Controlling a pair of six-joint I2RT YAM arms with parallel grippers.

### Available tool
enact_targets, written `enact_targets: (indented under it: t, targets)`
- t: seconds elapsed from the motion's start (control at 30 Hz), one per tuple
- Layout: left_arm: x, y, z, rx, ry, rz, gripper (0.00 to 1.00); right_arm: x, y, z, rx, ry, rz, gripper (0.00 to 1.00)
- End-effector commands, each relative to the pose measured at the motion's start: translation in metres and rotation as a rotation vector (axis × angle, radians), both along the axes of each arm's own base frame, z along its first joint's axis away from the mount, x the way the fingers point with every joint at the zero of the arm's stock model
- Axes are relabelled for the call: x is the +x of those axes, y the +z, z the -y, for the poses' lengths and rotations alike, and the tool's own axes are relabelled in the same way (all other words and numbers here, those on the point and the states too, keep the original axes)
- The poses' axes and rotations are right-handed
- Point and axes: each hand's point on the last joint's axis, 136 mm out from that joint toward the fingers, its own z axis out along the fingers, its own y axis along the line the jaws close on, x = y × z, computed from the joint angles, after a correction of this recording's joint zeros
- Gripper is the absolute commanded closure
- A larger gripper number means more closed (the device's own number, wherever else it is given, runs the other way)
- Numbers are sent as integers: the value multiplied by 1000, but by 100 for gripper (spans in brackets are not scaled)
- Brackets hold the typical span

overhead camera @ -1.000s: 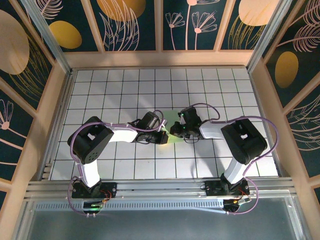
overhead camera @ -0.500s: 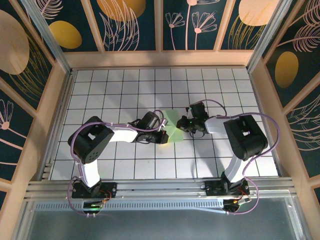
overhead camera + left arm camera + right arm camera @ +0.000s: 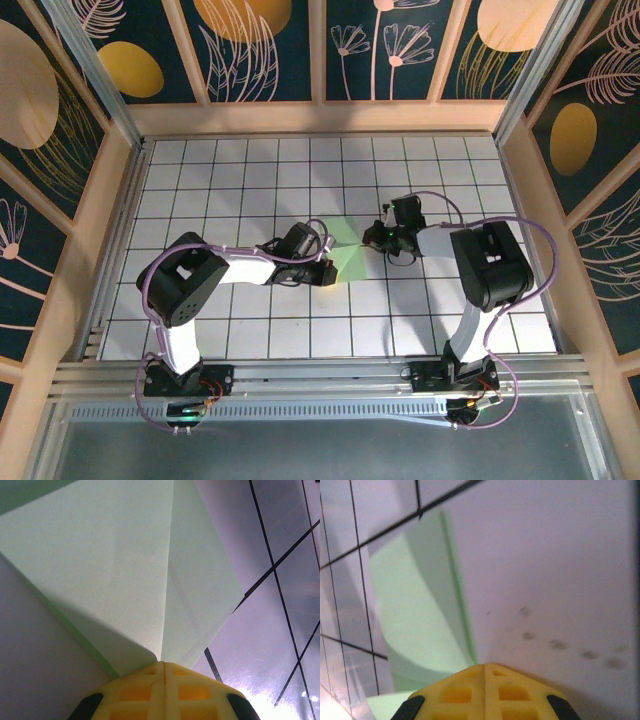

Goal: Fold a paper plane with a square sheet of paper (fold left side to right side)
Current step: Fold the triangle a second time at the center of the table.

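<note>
Paper: square sheet of paper [image 3: 349,257], creased, centre frame on tiled surface [image 3: 250,180] | Change: right claw [image 3: 384,238] has pulled back to just right of the sheet; pressing pass likely done | Left claw [image 3: 326,272]: fingers together, tip touching sheet's lower-left edge | Right claw: together, holding nothing

The work surface [image 3: 240,180] is a flat field of white square tiles divided by dark grid lines. A pale wooden frame [image 3: 320,117] borders it on three sides. The wall panels [image 3: 400,45] above are dark blue, printed with orange discs and line-drawn plants. Aluminium rails [image 3: 320,375] run along the near edge. Bright glare [image 3: 280,705] marks the tiles in the left wrist view.
</note>
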Motion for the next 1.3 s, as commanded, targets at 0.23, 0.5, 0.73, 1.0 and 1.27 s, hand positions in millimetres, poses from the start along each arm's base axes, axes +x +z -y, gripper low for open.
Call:
enact_targets:
  t: [0.23, 0.5, 0.73, 1.0, 1.27]
  targets:
    - [-30, -45, -33, 166, -3, -123, 100, -2, 39, 0, 22, 16, 111, 100]
    - [-30, -45, -33, 166, -5, -120, 100, -39, 39, -52, 144, 146, 63, 100]
    - [-29, -43, -32, 165, -5, -118, 100, -44, 15, -72, 137, 160, 2, 100]
    - [-16, -16, -11, 66, 21, -105, 100, -48, -17, -53, 27, 112, -76, 100]
    - [-3, 17, 13, -48, 8, -84, 100, -56, -23, -52, 32, 114, -106, 100]
